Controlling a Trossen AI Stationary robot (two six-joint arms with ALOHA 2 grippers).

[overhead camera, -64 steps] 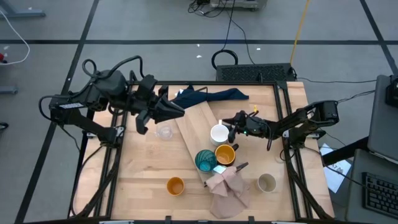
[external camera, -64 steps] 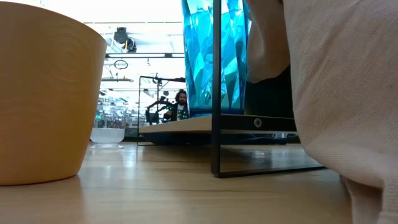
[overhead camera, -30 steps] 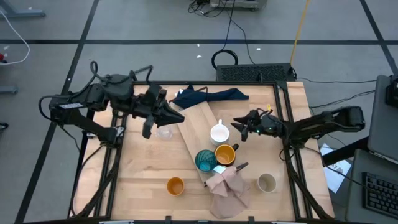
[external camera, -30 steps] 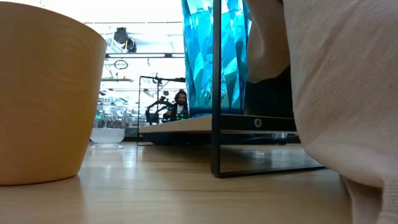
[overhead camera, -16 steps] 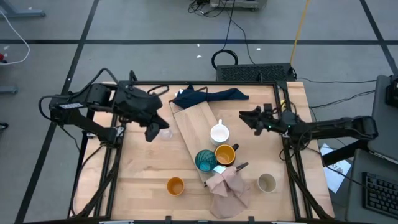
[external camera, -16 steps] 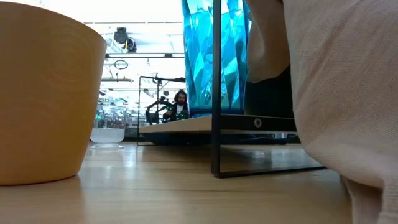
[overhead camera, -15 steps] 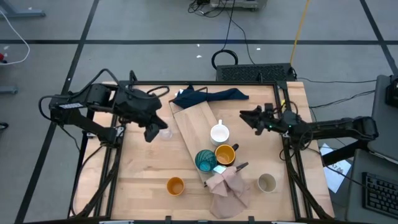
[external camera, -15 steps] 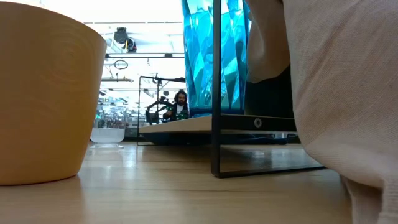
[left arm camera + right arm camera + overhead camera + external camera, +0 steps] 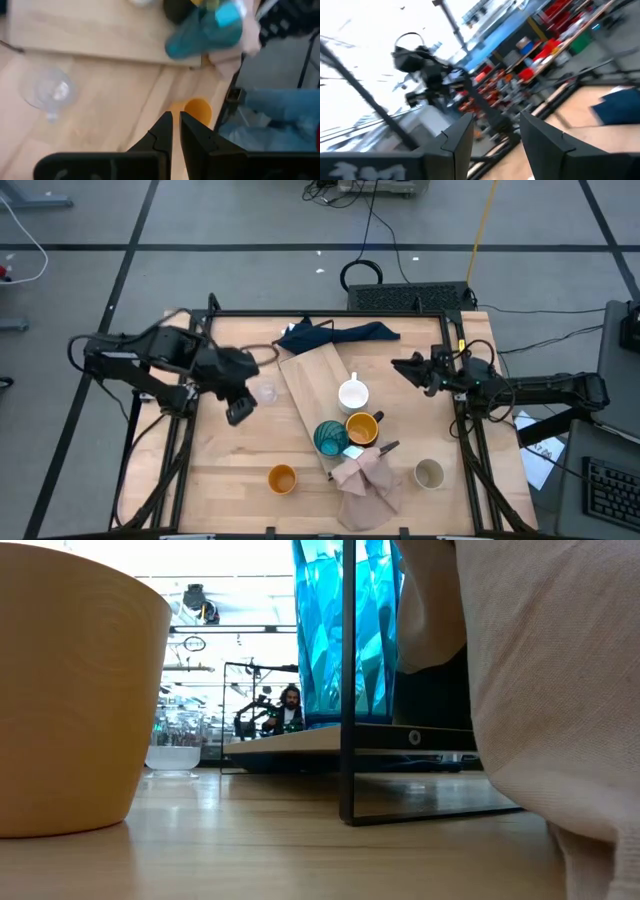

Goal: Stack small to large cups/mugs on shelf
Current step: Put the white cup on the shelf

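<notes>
- On the shelf (image 9: 312, 385) (the pale board lying slantwise from the tabletop's far edge toward its near edge) I count three so far: white mug (image 9: 352, 395), mustard-yellow mug (image 9: 362, 427), teal cup (image 9: 330, 438).
- Left to place: clear glass (image 9: 265, 392) beside the shelf, orange cup (image 9: 282, 478) by the near edge, beige-grey cup (image 9: 429, 473) toward the near right corner.
- My left gripper (image 9: 238, 411) hovers near the glass, fingers together, empty.
- My right gripper (image 9: 412, 369) sits by the right edge, fingers apart, apparently empty.
</notes>
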